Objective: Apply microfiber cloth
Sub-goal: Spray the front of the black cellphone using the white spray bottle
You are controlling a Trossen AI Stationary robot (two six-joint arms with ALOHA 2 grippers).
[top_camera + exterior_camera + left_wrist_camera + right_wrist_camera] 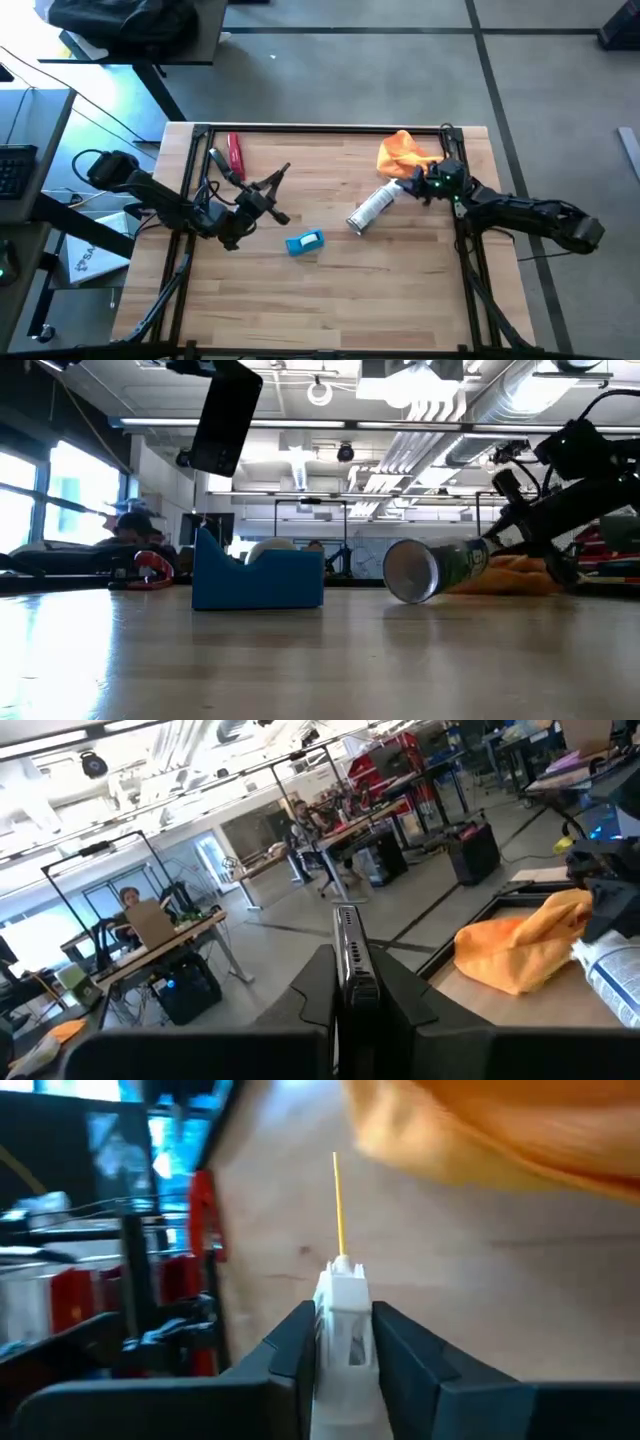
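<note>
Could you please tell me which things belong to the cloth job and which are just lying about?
Job: orange cloth; black phone, held by the left gripper; spray can, gripped by the right gripper.
Lying about: blue tape dispenser; red tool.

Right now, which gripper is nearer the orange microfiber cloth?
Right. The right gripper sits right beside the microfiber cloth, its fingers shut on the spray can. The left gripper is across the table, holding a black phone.

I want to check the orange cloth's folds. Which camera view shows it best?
The left wrist view: the microfiber cloth shows unblurred, folds visible. The high view shows it small, the low view mostly behind the can, the right wrist view only a blurred edge.
</note>
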